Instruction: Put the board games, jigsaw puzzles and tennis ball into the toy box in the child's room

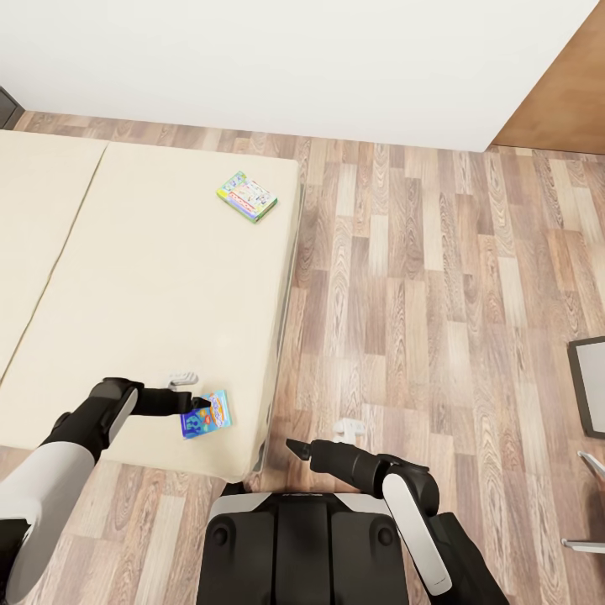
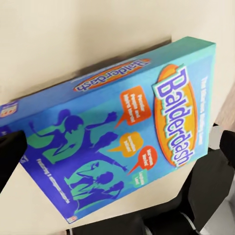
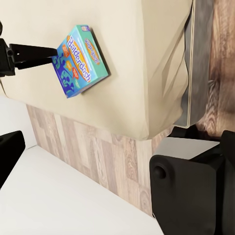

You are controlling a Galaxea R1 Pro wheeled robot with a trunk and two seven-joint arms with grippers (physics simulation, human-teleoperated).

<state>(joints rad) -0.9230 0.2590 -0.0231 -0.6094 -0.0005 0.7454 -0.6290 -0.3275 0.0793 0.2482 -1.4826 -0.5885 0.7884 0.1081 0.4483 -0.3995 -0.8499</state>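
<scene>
A blue Balderdash board game [image 1: 208, 413] sits near the front edge of the cream bed [image 1: 143, 277]. My left gripper [image 1: 192, 409] reaches in from the left and is open over the box. The box rests on the bed and casts a shadow. Its cover spans the left wrist view [image 2: 122, 132], and it also shows in the right wrist view [image 3: 78, 61] with a left finger [image 3: 30, 51] against it. A second, green-edged board game [image 1: 247, 197] lies flat at the bed's far right corner. My right gripper [image 1: 296, 449] hangs open over the floor beside the bed corner.
Wood floor [image 1: 420, 294] runs to the right of the bed. A grey-framed object [image 1: 588, 382] and thin metal pieces [image 1: 588, 470] sit at the right edge. A white wall [image 1: 294, 59] stands behind the bed. My dark base [image 1: 294, 546] is close to the bed's corner.
</scene>
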